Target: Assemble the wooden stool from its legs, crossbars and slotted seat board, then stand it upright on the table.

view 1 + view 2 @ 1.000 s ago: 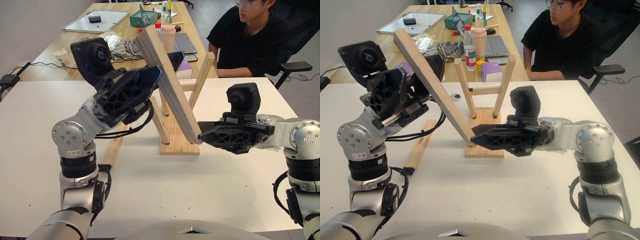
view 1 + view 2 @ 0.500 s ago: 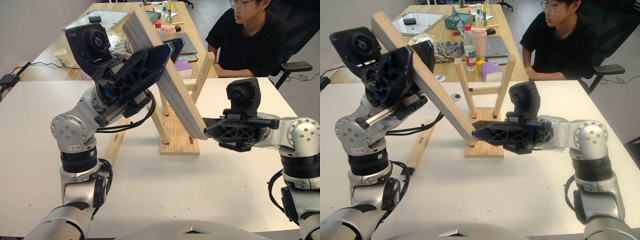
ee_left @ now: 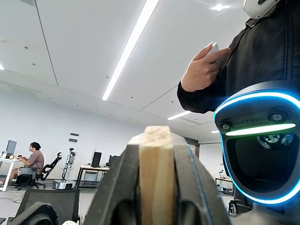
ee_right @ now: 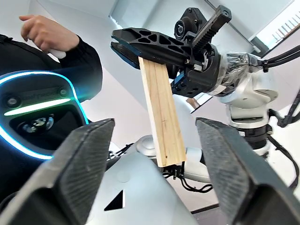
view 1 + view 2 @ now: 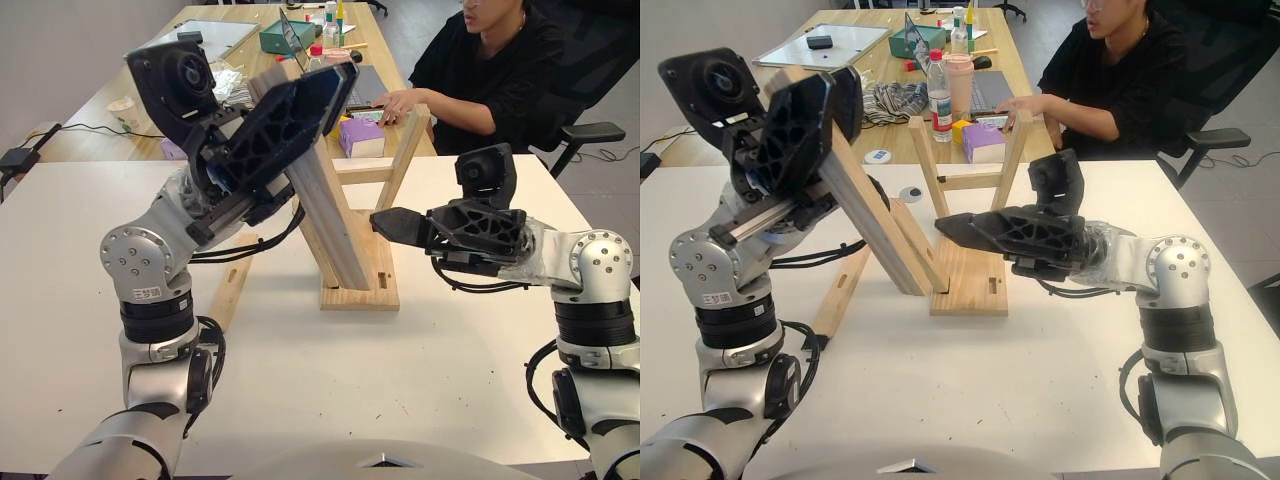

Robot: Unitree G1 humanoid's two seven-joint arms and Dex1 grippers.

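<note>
While left fingers [image 5: 298,108] pinch wooden crossbar [image 5: 335,230] top, right fingers [image 4: 86,161] spread wide, holding nothing.

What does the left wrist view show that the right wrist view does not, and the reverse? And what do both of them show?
Left wrist view, not the right: the end face of the wooden piece seen head-on, clamped tight in the left pincer.
Right wrist view, not the left: the right pincer with its two fingers spread wide apart, and the wooden piece seen along its length.
Both: the same wooden piece, gripped near one end by the left pincer.
</note>
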